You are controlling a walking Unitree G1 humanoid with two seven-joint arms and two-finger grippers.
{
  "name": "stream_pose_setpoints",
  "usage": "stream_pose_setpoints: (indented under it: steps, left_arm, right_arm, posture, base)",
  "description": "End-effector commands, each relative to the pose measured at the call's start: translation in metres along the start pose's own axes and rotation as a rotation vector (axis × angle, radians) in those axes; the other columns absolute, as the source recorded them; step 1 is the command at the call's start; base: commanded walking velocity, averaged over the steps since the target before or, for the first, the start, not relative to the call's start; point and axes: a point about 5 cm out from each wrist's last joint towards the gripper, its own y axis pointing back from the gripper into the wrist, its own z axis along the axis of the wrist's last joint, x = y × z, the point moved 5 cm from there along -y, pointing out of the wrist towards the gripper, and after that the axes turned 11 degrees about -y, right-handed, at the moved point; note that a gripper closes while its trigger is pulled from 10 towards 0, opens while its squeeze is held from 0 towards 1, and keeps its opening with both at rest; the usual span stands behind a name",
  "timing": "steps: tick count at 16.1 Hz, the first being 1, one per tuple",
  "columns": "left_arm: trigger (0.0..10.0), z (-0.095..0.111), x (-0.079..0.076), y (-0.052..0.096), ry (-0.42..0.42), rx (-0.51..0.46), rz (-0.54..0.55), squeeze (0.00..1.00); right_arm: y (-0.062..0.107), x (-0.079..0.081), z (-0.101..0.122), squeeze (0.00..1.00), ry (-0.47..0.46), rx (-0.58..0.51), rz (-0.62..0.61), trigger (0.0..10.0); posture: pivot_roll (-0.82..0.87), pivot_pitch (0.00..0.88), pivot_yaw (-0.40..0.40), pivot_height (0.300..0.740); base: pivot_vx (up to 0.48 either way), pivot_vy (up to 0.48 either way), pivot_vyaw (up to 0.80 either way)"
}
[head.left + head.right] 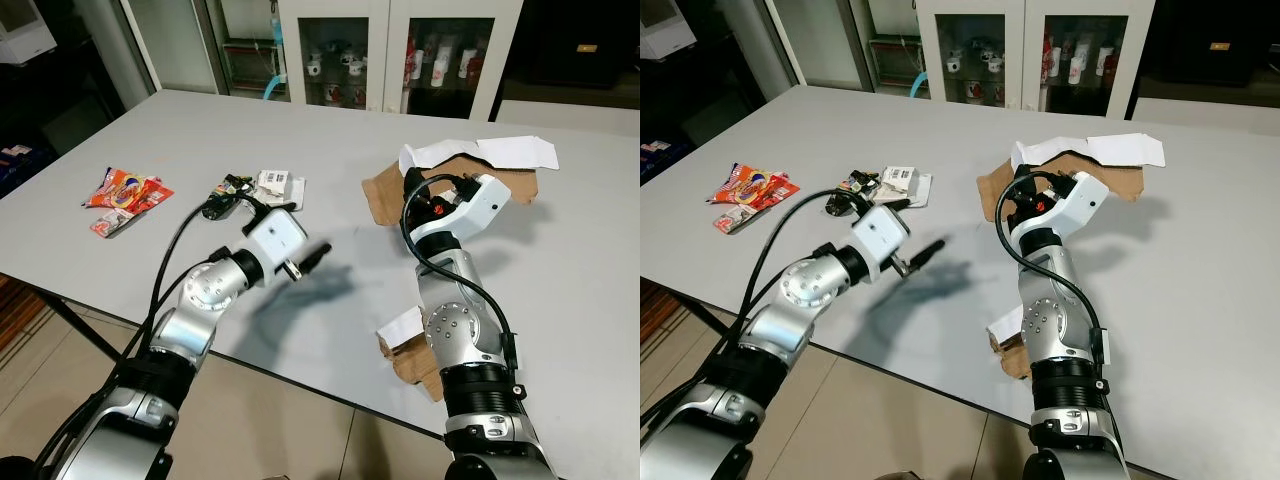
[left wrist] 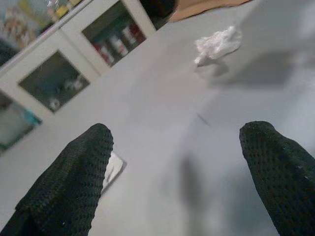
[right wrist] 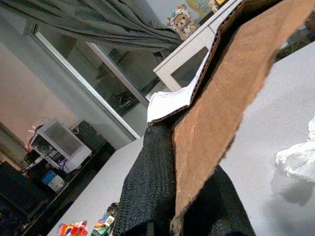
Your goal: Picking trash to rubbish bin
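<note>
My right end effector (image 3: 172,196) is clamped on the cardboard piece (image 3: 231,93); my left end effector (image 2: 182,172) hovers spread over the counter (image 1: 560,250).

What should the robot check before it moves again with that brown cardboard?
1. Right gripper clamped on the cardboard piece: ok, the jaws pinch its edge.
2. Cardboard lifted off the table: cannot tell.
3. Left gripper free: ok, jaws apart, holding nothing.
4. Rubbish bin located: cannot tell where it is.
5. Trash left on the table: not ok, the red snack wrapper, small packets and a crumpled tissue remain.
</note>
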Motion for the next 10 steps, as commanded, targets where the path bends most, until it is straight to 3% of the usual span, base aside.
stream_pose_setpoints:
  steps: [1, 2, 5, 8, 10]
  left_arm:
    - [10.0, -0.007, 0.004, 0.000, 0.065, 0.031, 0.004, 0.00]
    - [10.0, -0.017, -0.004, -0.001, 0.166, 0.066, 0.009, 0.00]
    - [10.0, -0.025, -0.012, -0.003, 0.279, 0.101, 0.036, 0.00]
    - [10.0, -0.027, -0.022, -0.006, 0.302, 0.121, 0.037, 0.00]
    - [10.0, -0.021, -0.020, -0.010, 0.364, 0.084, 0.101, 0.00]
  right_arm:
    - [-0.001, 0.005, -0.004, 0.00, -0.022, 0.004, 0.005, 10.0]
    - [-0.001, 0.004, -0.002, 0.00, -0.022, 0.000, 0.003, 10.0]
    - [-0.002, 0.004, 0.000, 0.00, -0.021, -0.004, -0.001, 10.0]
    - [-0.004, 0.001, 0.004, 0.00, -0.033, -0.019, -0.010, 10.0]
    - [-0.005, 0.001, 0.004, 0.00, -0.025, -0.017, -0.009, 10.0]
  posture:
    - [0.03, 0.000, 0.117, 0.740]
    - [0.02, 0.000, 0.114, 0.740]
    - [0.02, 0.000, 0.109, 0.740]
    - [0.03, 0.000, 0.104, 0.740]
    - [0.03, 0.000, 0.104, 0.740]
  base:
    - [0.000, 0.000, 0.00]
    - [0.000, 0.000, 0.00]
    - [0.000, 0.000, 0.00]
    - [0.000, 0.000, 0.00]
    - [0.000, 0.000, 0.00]
